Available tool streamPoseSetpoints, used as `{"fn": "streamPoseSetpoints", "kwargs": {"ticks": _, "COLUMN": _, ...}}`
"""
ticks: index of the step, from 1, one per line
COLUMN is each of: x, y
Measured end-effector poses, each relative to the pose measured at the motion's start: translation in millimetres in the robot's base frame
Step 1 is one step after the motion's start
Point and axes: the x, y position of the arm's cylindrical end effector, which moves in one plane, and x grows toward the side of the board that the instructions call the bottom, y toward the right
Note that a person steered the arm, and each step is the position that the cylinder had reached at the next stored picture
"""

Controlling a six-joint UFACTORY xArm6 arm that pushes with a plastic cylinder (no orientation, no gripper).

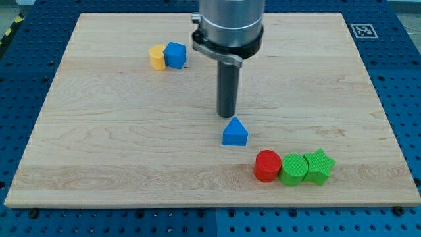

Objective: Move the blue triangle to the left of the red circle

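Nearest the view's bottom: red circle (pixel 268 165), green circle (pixel 293 170), green star (pixel 319 166) in a row, touching side to side, red at the row's left end. Blue triangle (pixel 235 132) sits up and left of the red circle, near but apart. My tip (pixel 227 116) is just above the triangle's peak, about touching. No claw on this rod, so nothing to spread or pinch. Yellow block (pixel 156 57) and blue block (pixel 175 54) touch near the board's (pixel 99 145) top left.
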Motion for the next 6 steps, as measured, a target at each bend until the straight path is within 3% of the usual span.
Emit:
{"fn": "streamPoseSetpoints", "kwargs": {"ticks": 2, "x": 63, "y": 6}}
{"fn": "streamPoseSetpoints", "kwargs": {"ticks": 6, "x": 70, "y": -7}}
